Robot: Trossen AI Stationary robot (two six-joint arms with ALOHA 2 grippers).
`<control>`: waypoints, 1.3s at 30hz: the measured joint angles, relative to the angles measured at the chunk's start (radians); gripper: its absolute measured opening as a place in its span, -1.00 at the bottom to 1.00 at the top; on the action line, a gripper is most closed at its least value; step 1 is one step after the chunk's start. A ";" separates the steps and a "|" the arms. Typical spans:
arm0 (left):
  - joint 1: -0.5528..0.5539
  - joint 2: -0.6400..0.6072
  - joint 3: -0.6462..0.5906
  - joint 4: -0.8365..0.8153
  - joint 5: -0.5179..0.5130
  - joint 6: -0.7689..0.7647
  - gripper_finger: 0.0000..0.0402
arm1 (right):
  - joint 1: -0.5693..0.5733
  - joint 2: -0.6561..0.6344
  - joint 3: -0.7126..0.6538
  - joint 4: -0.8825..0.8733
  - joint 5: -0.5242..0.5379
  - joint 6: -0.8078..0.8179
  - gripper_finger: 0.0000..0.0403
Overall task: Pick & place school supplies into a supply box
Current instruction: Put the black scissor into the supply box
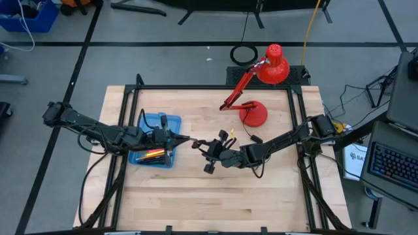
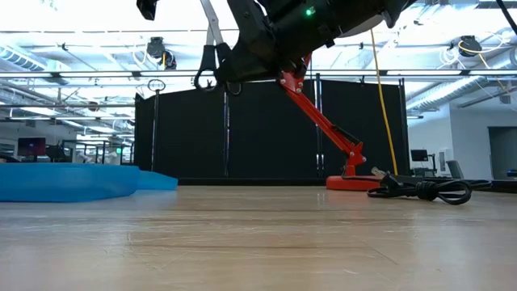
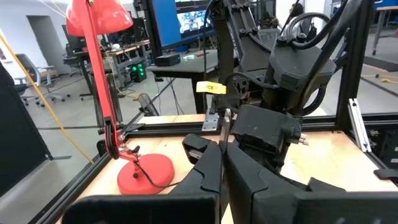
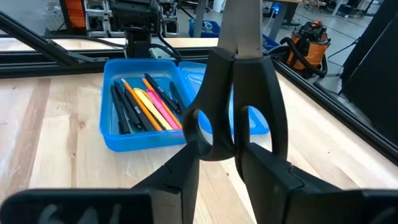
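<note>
Both arms reach inward and meet near mid-counter, raised above its surface. Left gripper (image 1: 186, 139), jaws closed, points toward the right arm. Right gripper (image 1: 210, 149) faces it from just beside.

Bare tabletop (image 1: 215, 196) beside supply box (image 1: 151, 122)

floor (image 1: 163, 32): grey, black lines | wall (image 2: 266, 133): black panels | ceiling (image 2: 452, 73): white beams | monitor (image 3: 186, 18): lit
</note>
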 joint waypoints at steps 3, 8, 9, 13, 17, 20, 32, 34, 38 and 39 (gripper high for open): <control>-0.001 -0.001 0.000 -0.014 -0.021 0.009 -0.98 | 0.000 0.000 0.000 -0.007 -0.003 -0.013 -0.45; -0.001 -0.012 0.000 -0.032 -0.066 0.023 -0.98 | 0.000 0.000 0.000 -0.008 -0.043 -0.030 -0.44; -0.005 -0.019 0.000 -0.042 -0.081 0.031 -0.98 | 0.000 0.000 0.000 -0.008 -0.044 -0.030 -0.44; -0.023 -0.053 0.000 -0.067 -0.156 0.060 -0.98 | 0.000 0.000 0.000 -0.010 -0.044 -0.025 -0.44; -0.049 -0.106 0.000 -0.127 -0.224 0.069 -0.98 | 0.001 0.000 0.000 -0.005 -0.041 -0.022 -0.44; -0.067 -0.151 0.000 -0.208 -0.258 0.053 -0.98 | 0.001 0.000 0.000 -0.005 -0.041 -0.022 -0.44; -0.084 -0.212 0.000 -0.563 -0.284 -0.118 -0.98 | 0.001 0.000 0.000 -0.003 -0.041 -0.022 -0.44; -0.084 -0.212 0.000 -0.613 -0.280 -0.150 -0.98 | 0.001 0.000 0.000 -0.003 -0.041 -0.022 -0.43; -0.084 -0.212 0.000 -0.698 -0.274 -0.218 -0.98 | 0.001 0.000 0.000 -0.003 -0.041 -0.022 -0.43; -0.083 -0.212 0.002 -0.727 -0.266 -0.232 -0.98 | 0.001 0.000 0.000 -0.003 -0.041 -0.022 -0.43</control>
